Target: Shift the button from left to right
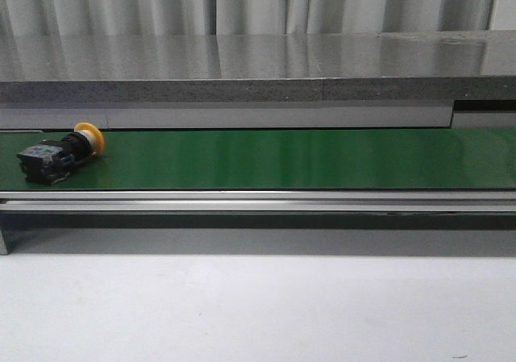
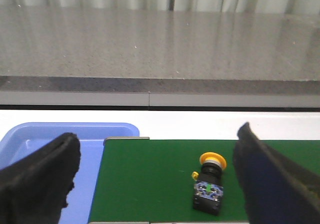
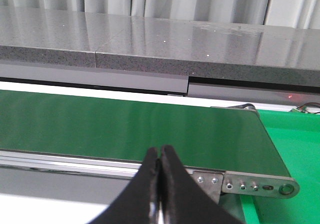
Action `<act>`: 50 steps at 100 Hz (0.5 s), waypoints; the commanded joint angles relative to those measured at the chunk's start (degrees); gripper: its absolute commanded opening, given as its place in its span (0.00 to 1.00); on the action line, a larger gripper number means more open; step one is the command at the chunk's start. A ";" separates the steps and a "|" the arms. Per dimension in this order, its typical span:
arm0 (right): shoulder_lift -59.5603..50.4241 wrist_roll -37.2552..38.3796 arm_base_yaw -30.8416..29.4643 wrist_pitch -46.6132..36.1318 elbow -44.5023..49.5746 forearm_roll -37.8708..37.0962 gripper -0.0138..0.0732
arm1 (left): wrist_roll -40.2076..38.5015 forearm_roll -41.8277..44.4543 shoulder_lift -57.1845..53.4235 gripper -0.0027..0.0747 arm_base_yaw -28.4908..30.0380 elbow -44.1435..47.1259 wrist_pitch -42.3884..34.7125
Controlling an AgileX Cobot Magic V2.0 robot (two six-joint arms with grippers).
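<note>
Lying on its side near the left end of the green belt (image 1: 282, 159), the button (image 1: 60, 154) is what you should look at first: its yellow-orange cap points toward the belt's far edge and its black block toward the near edge, with pale green-blue markings facing up in the left wrist view (image 2: 209, 188). You can see that nothing touches it. Your left gripper (image 2: 157, 179) hangs above that end of the belt with its dark fingers (image 2: 40, 176) spread wide, one to each side of the picture, and the button sits in the gap between them but closer to one finger; neither pad reaches it. Beside the belt's left end you will notice a blue tray (image 2: 30, 139), partly hidden behind one finger. Your right gripper (image 3: 159, 184) is in front of the near edge of the belt toward its right end, its two fingers pressed together with nothing between them. Past the belt's right end roller lies a bright green surface (image 3: 295, 149). Behind the belt runs a grey speckled ledge (image 1: 242, 60).
</note>
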 commanded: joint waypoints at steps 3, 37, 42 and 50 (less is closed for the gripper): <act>-0.83 0.00 0.05 -4.67 0.04 -0.31 0.08 | -0.68 -1.45 -4.80 0.80 0.95 2.51 -8.40; -0.83 0.00 0.05 -4.67 0.04 -0.31 0.08 | -0.68 -1.45 -7.95 0.80 1.05 6.25 -11.62; -0.83 0.00 0.05 -4.67 0.04 -0.31 0.08 | -0.68 -1.45 -7.95 0.78 1.05 6.25 -11.92; -0.83 0.00 0.05 -4.67 0.04 -0.31 0.08 | -0.68 -1.45 -7.95 0.71 1.05 6.25 -12.06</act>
